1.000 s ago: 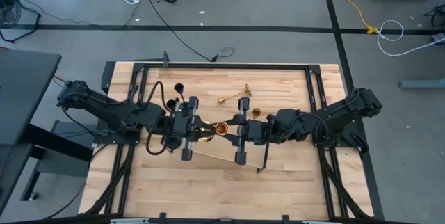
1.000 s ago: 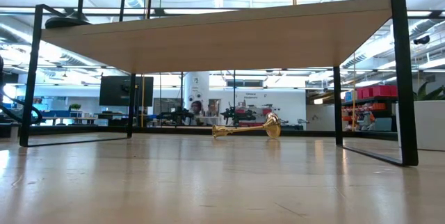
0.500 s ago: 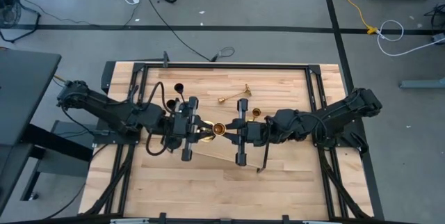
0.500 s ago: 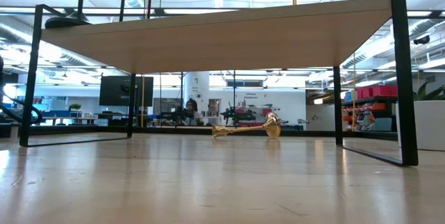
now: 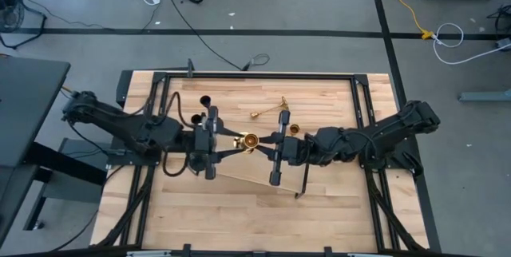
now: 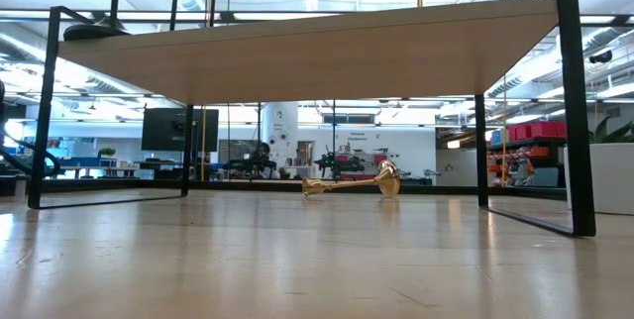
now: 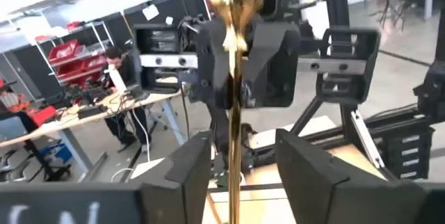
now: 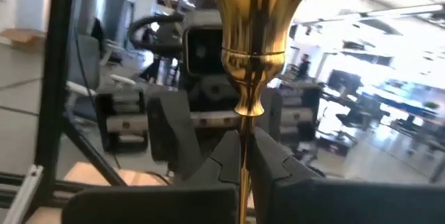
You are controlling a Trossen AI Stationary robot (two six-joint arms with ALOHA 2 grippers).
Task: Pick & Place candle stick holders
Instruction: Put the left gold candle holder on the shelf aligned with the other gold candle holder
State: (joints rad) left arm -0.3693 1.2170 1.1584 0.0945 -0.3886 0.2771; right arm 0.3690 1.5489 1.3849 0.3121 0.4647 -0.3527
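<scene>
Gold metal gleams at the middle of the table, where a slim gold candlestick [image 5: 246, 140] stands upright between the two grippers, above a raised pale wooden board [image 5: 259, 173]. In the right wrist view its small cup [image 8: 258, 17] sits at the top of a thin stem, and the right gripper [image 8: 243, 160] has its two dark fingers pressed together on that stem, gripping it firmly. The left gripper [image 7: 240, 163] faces it from the other side; its fingers stand well apart on either side of the stem, and they do not appear to touch it.

This looks like a handover, with the right arm now carrying the piece alone. To do it well, the left arm should draw straight back along its own line, so that neither open finger brushes the stem and tips it. The right gripper should keep its squeeze steady, since a thin polished stem can turn or slide in a narrow grip.

Other holders wait on the table: a second gold candlestick [image 5: 270, 109] lies on its side near the far edge, a black candlestick [image 5: 205, 99] stands to the left of it, and a third gold piece [image 5: 295, 129] sits just beside the right arm.
</scene>
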